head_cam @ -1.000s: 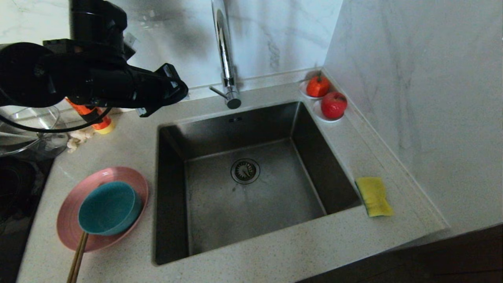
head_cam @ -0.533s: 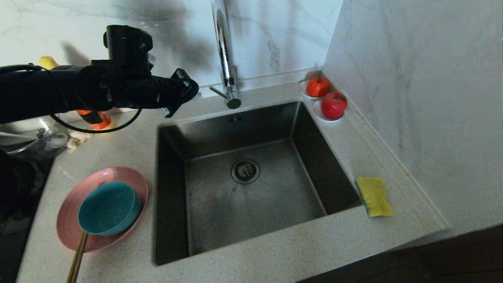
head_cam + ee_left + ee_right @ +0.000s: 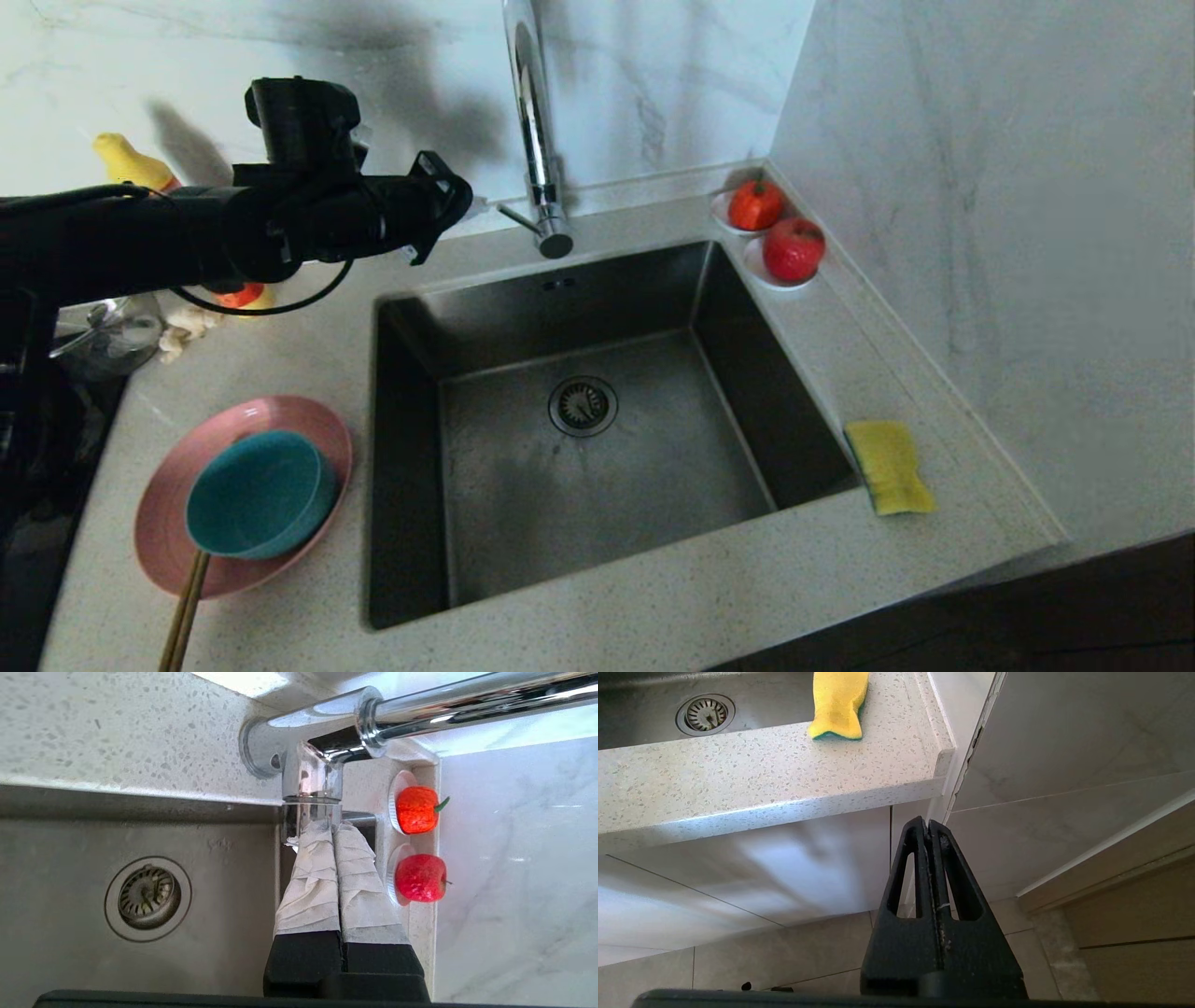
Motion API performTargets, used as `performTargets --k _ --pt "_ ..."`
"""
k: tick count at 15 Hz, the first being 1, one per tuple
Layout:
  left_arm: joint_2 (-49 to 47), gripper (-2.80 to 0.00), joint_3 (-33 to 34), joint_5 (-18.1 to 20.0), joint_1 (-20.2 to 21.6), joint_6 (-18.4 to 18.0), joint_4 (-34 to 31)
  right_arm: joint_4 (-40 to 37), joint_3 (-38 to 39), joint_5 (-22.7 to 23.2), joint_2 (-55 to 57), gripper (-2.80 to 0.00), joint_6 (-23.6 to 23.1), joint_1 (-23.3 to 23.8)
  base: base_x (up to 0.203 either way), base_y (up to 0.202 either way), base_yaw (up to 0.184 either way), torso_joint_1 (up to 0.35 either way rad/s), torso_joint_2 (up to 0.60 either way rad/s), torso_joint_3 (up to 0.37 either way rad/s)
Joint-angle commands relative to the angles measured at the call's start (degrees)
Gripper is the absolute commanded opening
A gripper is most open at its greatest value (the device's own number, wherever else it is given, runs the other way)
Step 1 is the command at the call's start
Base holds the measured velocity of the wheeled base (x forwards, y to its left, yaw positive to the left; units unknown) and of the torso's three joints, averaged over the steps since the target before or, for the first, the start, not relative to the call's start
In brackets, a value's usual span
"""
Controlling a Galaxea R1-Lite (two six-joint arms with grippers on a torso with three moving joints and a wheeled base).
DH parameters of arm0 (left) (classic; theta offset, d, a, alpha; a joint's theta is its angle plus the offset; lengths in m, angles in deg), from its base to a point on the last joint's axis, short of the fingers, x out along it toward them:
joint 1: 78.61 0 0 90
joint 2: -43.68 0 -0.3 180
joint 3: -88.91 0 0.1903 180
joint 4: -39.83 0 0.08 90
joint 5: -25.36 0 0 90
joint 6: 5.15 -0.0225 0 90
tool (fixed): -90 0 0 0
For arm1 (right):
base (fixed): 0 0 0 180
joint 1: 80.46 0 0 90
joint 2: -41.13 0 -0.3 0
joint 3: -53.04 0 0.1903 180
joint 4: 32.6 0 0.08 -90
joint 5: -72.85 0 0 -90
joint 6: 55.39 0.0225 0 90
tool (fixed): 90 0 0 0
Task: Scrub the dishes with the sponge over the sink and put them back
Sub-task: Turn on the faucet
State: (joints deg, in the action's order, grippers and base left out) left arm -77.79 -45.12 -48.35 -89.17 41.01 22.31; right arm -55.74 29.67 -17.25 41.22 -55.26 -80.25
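At eleven o'clock of the sink [image 3: 579,448], left gripper [image 3: 446,207], jaws shut and empty, nears the tap [image 3: 537,140]; a sideways knock could jar it. Right gripper [image 3: 930,828] parked below the bench [image 3: 738,784], jaws shut, empty.

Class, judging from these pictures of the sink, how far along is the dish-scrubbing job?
Nothing looks done. The bowl sits in the plate with the chopsticks left of the dry sink, and the sponge lies untouched on the right. In hand: the left gripper, jaws shut, is at the tap lever. The right gripper hangs below the counter. All scrubbing and returning remains.
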Motion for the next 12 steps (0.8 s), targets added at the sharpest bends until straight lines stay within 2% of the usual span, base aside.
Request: performTargets --k 1,7,12 --pt "-1.26 -2.80 0.01 0.06 -0.06 0.24 0.87 0.02 0.00 0.01 0.08 -2.80 -0.05 0.00 0.000 0.000 0.000 0.000 0.00 0.000" --pt "-4.01 -2.80 -0.08 0.28 -0.08 0.49 6.56 -0.04 0.00 0.01 0.08 -2.80 0.04 0.02 0.000 0.000 0.000 0.000 0.00 0.000" --pt "-4.39 -2.80 -0.08 3.17 -0.08 0.94 9.98 -0.03 0.00 0.01 0.08 -2.80 -0.05 -0.03 0.000 0.000 0.000 0.000 0.00 0.000"
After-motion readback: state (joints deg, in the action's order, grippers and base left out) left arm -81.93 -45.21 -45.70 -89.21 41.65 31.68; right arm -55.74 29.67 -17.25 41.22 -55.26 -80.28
